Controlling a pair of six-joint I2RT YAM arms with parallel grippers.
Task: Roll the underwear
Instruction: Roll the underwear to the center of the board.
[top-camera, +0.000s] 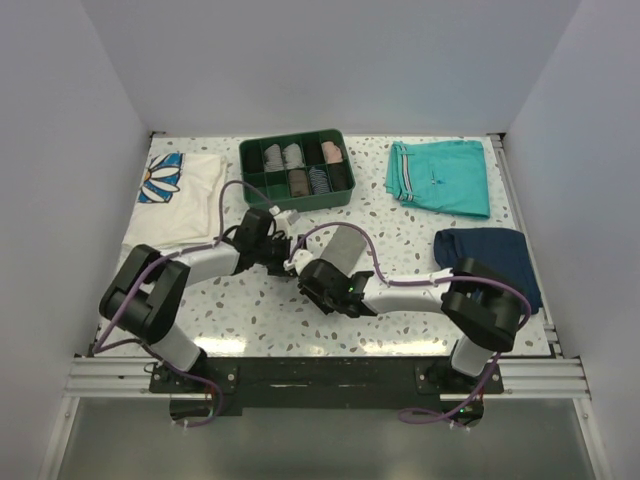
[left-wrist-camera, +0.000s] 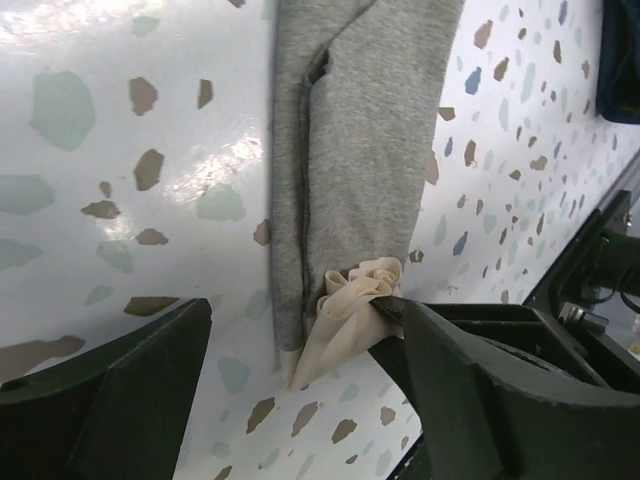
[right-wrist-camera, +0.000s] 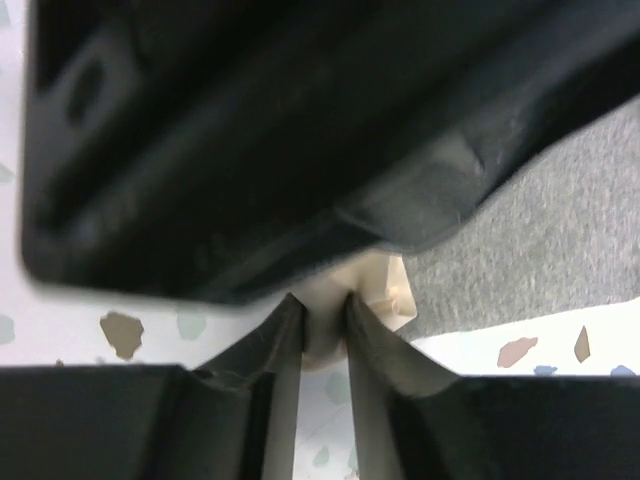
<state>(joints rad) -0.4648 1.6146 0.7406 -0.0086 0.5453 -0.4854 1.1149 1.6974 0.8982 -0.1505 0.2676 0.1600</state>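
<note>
The underwear (top-camera: 347, 246) is a grey folded strip with a beige lining, lying mid-table. In the left wrist view the underwear (left-wrist-camera: 340, 150) runs down the frame, and its beige corner (left-wrist-camera: 350, 300) is bunched and lifted. My right gripper (right-wrist-camera: 325, 320) is shut on that beige corner, with the grey cloth (right-wrist-camera: 540, 240) to its right. In the top view the right gripper (top-camera: 305, 268) sits at the strip's near-left end. My left gripper (left-wrist-camera: 300, 330) is open wide, straddling the same end without holding it. It shows in the top view (top-camera: 280, 245) next to the right gripper.
A green compartment tray (top-camera: 246, 152) with several rolled garments stands at the back centre. Teal shorts (top-camera: 440, 178) lie back right, a navy folded garment (top-camera: 490, 255) at right, and a white shirt with a daisy print (top-camera: 185, 195) at left.
</note>
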